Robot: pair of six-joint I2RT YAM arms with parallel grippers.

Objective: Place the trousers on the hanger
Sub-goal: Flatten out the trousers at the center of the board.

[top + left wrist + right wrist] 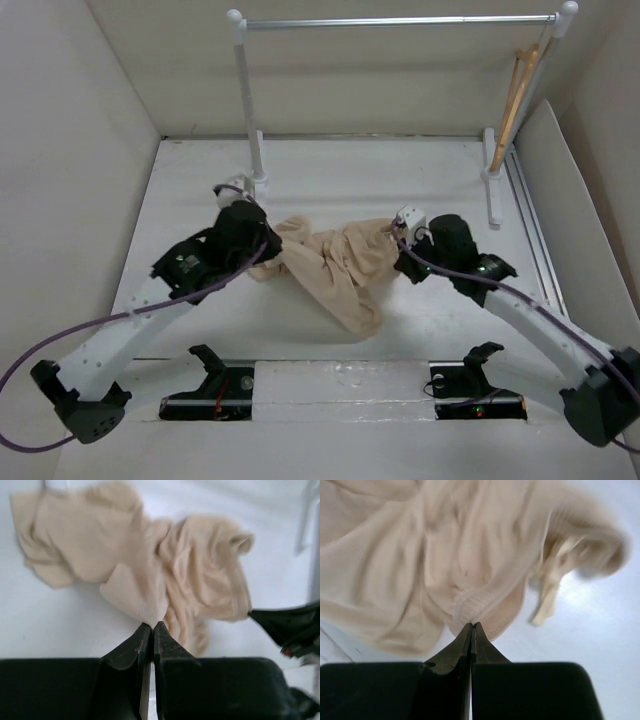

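A robotics lab: white panels [70, 150] wall in the test table [350, 180].

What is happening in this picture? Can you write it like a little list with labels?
trousers: beige trousers, crumpled in a heap on the table between the two arms
left gripper: the left gripper is shut, pinching an edge of the cloth
right gripper: the right gripper is shut, pinching the ribbed waistband
hanger: wooden hanger, up at the right end of the rack, far from the trousers
job done: no, the trousers are not on the hanger yet
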